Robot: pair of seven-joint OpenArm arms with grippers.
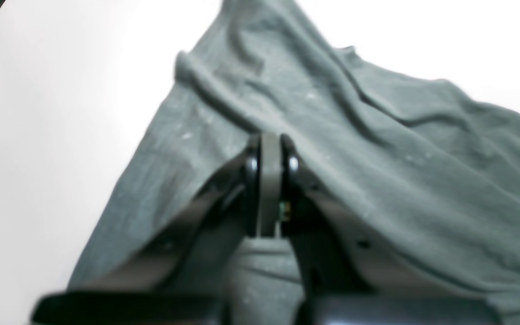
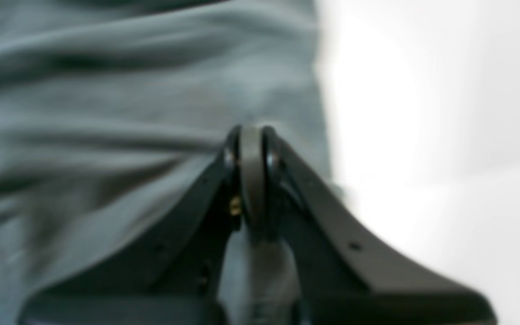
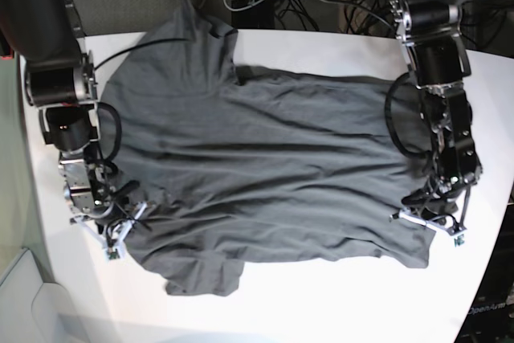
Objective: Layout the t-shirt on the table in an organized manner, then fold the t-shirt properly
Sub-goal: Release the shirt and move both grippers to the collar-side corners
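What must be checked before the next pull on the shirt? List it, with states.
1. Left tool shut on the t-shirt: not ok, no cloth between the jaws.
2. Right tool shut on cloth: ok.
3. Shirt spread across the table: ok, body open between both arms.
4. Shirt smooth: not ok, long creases run across the middle.
5. Sleeve near the front edge flat: not ok, it looks bunched.
6. Shirt fully on the table: cannot tell; the far sleeve reaches the back edge.

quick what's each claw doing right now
left claw: closed and empty above the t-shirt
right claw: closed on the t-shirt
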